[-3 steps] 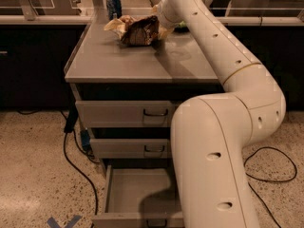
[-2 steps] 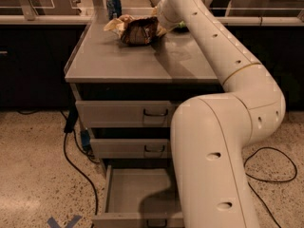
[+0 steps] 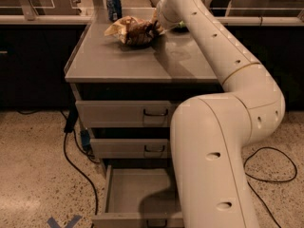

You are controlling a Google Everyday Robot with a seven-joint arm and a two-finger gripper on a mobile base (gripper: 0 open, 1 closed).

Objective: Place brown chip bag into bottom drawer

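**Cabinet Station: Bag on Top, Bottom Drawer Open**

Nearest the camera, the bottom drawer [image 3: 135,193] is standing pulled out over the speckled floor, showing a flat grey tray with nothing lying in the part that is in view. The arm's shadow is falling across its right half. A blue tape mark [image 3: 64,221] is lying on the floor just left of the drawer front. The robot's white arm [image 3: 216,165] is rising along the cabinet's right side and covering the right ends of all three drawers.

Above, the middle drawer [image 3: 126,147] and the top drawer [image 3: 121,113] are sitting shut, each showing a small dark handle. Black cables [image 3: 71,158] are trailing down beside the cabinet's left edge.

On the cabinet top [image 3: 128,63], the brown chip bag [image 3: 134,31] is lying crumpled near the far edge, about midway between the left and right corners. The gripper [image 3: 154,25] is reaching over from the right and meeting the bag's right end. Whether it is gripping the bag cannot be told.

Farthest back, a blue can [image 3: 113,5] is standing upright near the far left corner, just behind the bag.
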